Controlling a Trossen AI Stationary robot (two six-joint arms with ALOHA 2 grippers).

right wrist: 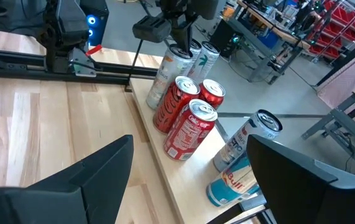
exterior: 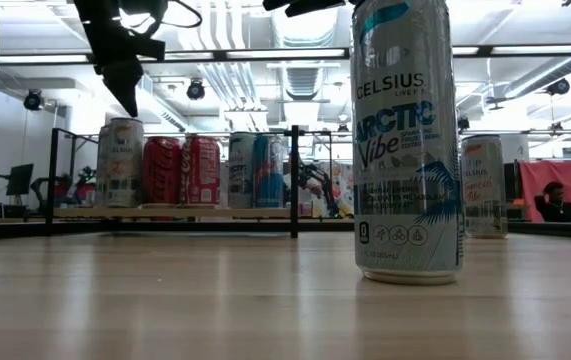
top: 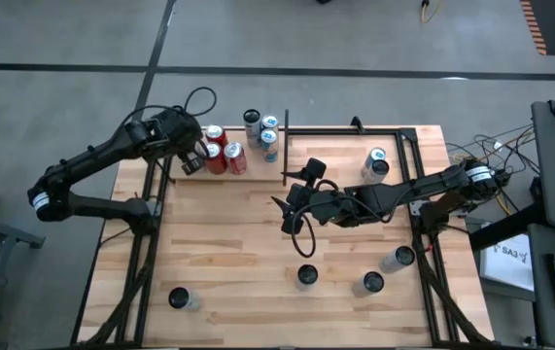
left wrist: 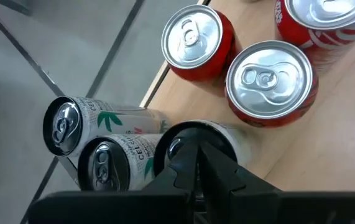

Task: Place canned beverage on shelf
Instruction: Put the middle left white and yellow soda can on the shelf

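Above the table, the high view shows the left gripper (top: 193, 156) reaching over the pale plywood shelf (top: 221, 173) at the far edge, its fingers pressed together beside three red drink cans (top: 225, 154). The right gripper (top: 284, 209) stretches across mid-table, jaws spread and holding nothing. More slim silver cans (top: 305, 276) stand near the front edge.

At table height, the low view puts a tall silver Celsius can (exterior: 406, 140) up close, the shelf's row of cans behind it.

Past the left wrist, closed fingers (left wrist: 196, 168) hang over a black can top (left wrist: 193, 146).

Past the right wrist, wide-set fingers (right wrist: 90, 171) frame the shelf cans.
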